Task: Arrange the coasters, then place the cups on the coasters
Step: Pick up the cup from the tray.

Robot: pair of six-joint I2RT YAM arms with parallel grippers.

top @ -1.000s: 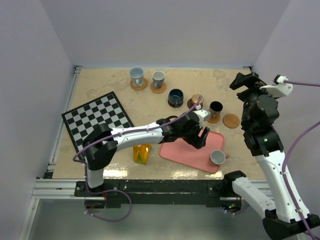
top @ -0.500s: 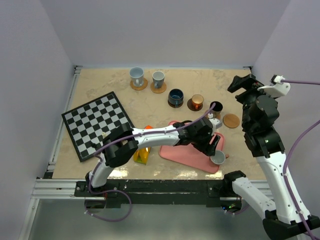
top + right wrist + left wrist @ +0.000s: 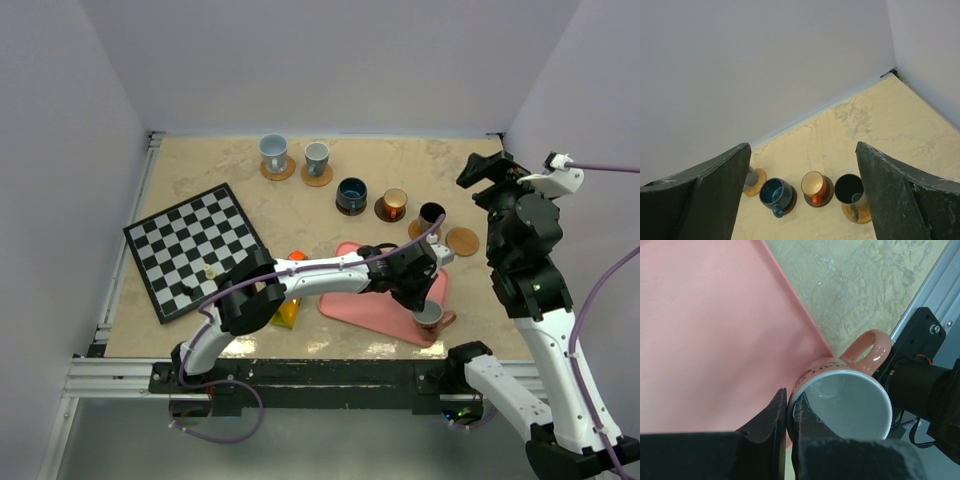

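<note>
Left end effector [image 3: 789, 407] clamps the rim of one pink cup [image 3: 847, 400] on the tray [image 3: 705, 330]; five cups sit on coasters, one coaster [image 3: 462, 241] bare.

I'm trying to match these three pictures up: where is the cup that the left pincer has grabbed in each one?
Top view: the pink cup sits low, right of centre, on the near right corner of the pink tray.
Left wrist view: lower right, its rim pinched by the left pincer.
Right wrist view: not in it.
Shared landmark: the pink tray, in the top and left wrist views.
</note>
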